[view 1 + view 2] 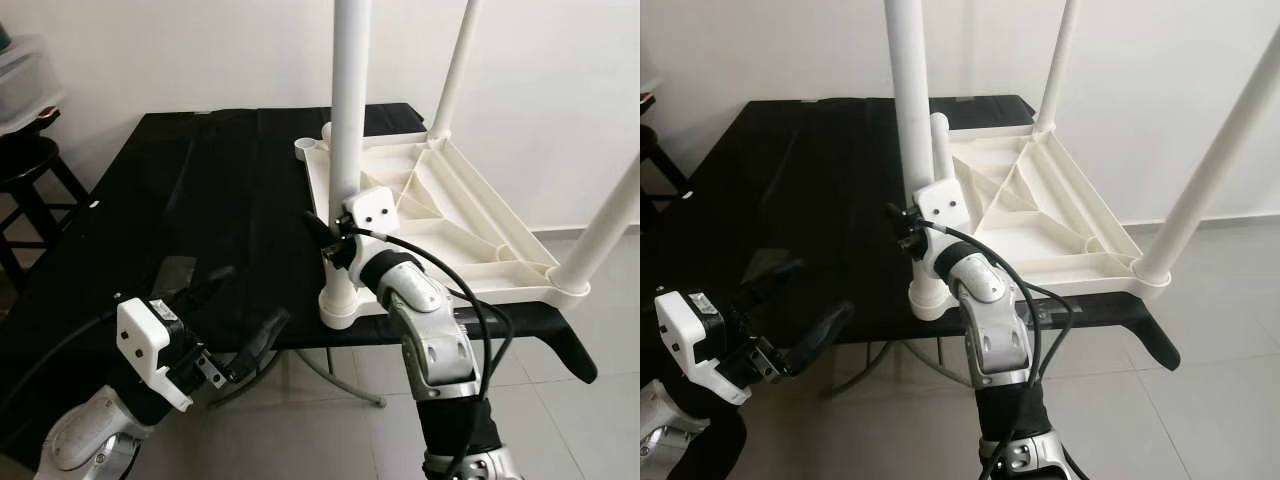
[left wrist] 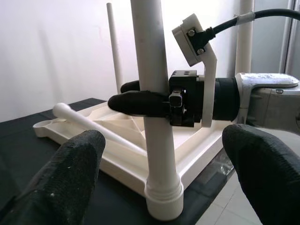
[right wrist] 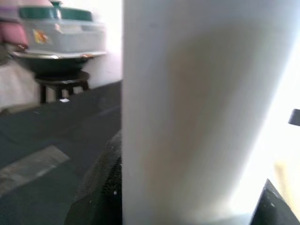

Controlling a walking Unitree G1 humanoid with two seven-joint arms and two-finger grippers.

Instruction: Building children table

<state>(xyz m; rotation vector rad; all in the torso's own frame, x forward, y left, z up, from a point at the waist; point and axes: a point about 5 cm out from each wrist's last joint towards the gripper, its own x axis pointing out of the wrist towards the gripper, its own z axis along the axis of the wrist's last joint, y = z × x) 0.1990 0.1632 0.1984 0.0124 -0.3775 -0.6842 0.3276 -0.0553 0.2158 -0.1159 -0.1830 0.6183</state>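
The white children's table top (image 1: 440, 215) is lying upside down, ribbed underside up, at the right end of a black-covered table (image 1: 190, 200), overhanging its right edge. Legs are standing upright in its corner sockets: the front-left leg (image 1: 348, 130), a rear leg (image 1: 455, 70) and a front-right leg (image 1: 605, 225). The right gripper (image 2: 140, 96) is pinching the front-left leg just above its socket (image 1: 343, 305), its black fingers (image 2: 136, 102) pressing on either side of the tube. The left gripper (image 1: 235, 320) is hovering off the front edge, near that corner, its fingers (image 2: 70, 173) spreading wide apart around nothing. A dark stool (image 1: 25, 165) is standing by the table's left end.
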